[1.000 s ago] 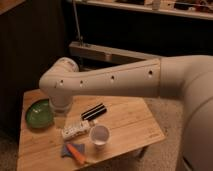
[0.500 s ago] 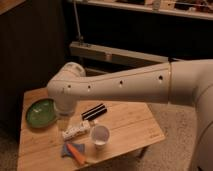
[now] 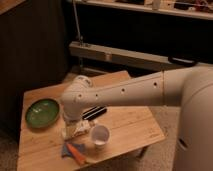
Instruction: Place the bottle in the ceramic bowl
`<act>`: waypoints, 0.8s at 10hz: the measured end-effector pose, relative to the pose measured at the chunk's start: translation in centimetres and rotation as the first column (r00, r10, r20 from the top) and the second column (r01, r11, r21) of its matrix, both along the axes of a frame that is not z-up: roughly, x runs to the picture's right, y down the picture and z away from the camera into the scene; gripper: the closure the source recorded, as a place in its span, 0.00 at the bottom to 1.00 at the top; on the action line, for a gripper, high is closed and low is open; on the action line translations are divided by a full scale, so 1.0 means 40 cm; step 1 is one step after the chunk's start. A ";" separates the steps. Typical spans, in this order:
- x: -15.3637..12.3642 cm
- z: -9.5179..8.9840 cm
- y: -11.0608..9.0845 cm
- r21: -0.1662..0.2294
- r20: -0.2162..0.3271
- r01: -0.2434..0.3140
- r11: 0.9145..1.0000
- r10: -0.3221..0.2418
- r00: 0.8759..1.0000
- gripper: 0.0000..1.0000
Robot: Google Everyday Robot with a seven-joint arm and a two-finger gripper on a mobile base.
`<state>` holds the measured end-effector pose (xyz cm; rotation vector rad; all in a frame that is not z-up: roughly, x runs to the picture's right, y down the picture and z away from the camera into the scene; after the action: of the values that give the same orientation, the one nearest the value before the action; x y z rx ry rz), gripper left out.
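The small whitish bottle [image 3: 76,131] lies on its side on the wooden table [image 3: 130,125], left of the white cup. The shallow green ceramic bowl [image 3: 42,111] sits at the table's left, apart from the bottle. My white arm reaches in from the right. Its bulky wrist [image 3: 76,97] hangs over the bottle. My gripper [image 3: 71,124] points down from the wrist, toward the bottle's left end, and is mostly hidden by the wrist. I cannot tell whether it touches the bottle.
A white cup [image 3: 100,134] stands just right of the bottle. A black bar with white stripes [image 3: 95,113] lies behind them. An orange and blue object [image 3: 74,150] lies near the front edge. A dark wall and a rail stand behind the table.
The wrist has moved down toward the bottle. The bottle, bowl and cup have not moved.
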<state>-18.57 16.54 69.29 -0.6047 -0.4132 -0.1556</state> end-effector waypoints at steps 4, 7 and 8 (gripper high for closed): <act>-0.015 0.102 0.034 0.001 0.026 0.088 0.996 -0.088 0.996 0.35; -0.004 0.178 0.072 -0.027 0.023 0.119 0.992 -0.119 0.993 0.35; 0.002 0.188 0.080 -0.037 0.024 0.125 0.991 -0.124 0.992 0.35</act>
<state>-18.49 19.75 76.80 -0.6671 -0.3999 -0.2742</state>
